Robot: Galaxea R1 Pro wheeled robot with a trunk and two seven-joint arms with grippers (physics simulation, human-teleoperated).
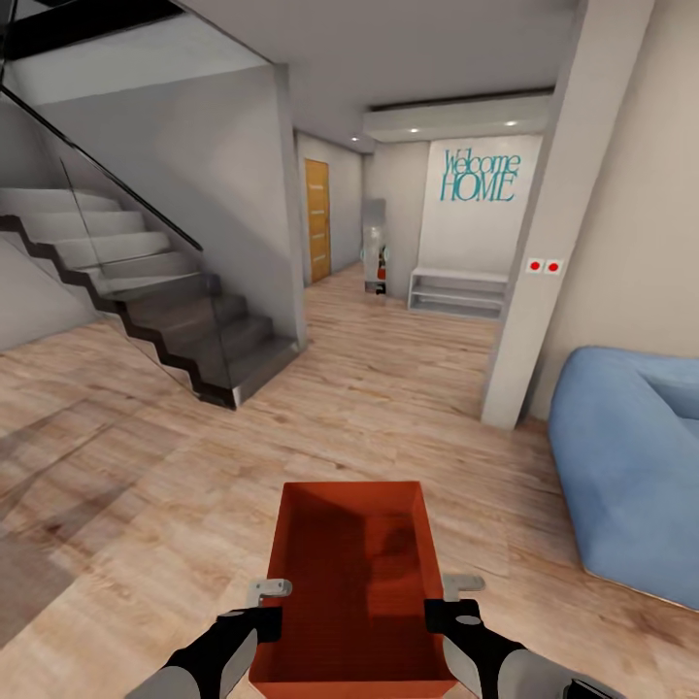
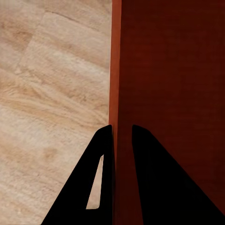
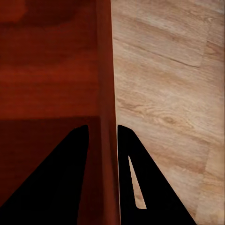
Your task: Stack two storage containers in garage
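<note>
Jaws on both sides are pinched down on one thin wall apiece: the left gripper (image 2: 123, 129) straddles the left long wall of the plain red-orange rectangular storage bin (image 1: 351, 582), one finger outside and one inside, and the right gripper (image 3: 103, 127) does the same on the opposite wall. From the head view the left gripper (image 1: 264, 607) sits at about seven o'clock and the right gripper (image 1: 449, 602) at about five, with the bin carried between them, dead ahead and low, above the light wood-plank floor (image 1: 175, 485).

As for progress, I'd judge the job barely started. This bin is lifted, but the robot stands in the living room beside the soft blue sofa (image 1: 631, 466) at three o'clock. A grey staircase with a glass side (image 1: 175, 320) climbs at ten o'clock, and a hallway with an orange striped door (image 1: 317, 218) opens around twelve. Nothing that looks like a garage is in sight, so the carry, the set-down, the second bin and the stacking all seem left to do.

The bin has an open top, looks empty, and has straight thin walls; it seems to hang level, though the steep angle makes that hard to be sure of.
</note>
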